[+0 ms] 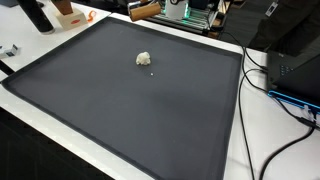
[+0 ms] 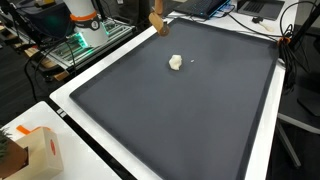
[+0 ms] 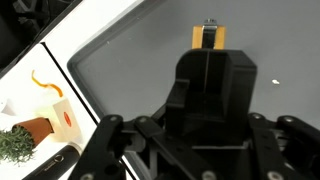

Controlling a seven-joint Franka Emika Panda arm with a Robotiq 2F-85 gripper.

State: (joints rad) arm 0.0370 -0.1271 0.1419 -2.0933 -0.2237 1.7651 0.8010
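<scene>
Half-open end effector [image 3: 208, 45] grips orange block [image 3: 199, 38] above mat [image 1: 150, 110] edge, with white lump [image 1: 144, 59] well apart, mid-mat.

Bright even indoor light, soft shadows, slightly blurry low-resolution pictures

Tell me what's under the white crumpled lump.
The white crumpled lump rests on the dark grey mat, a white speck beside it. The contact patch beneath is hidden.
</scene>
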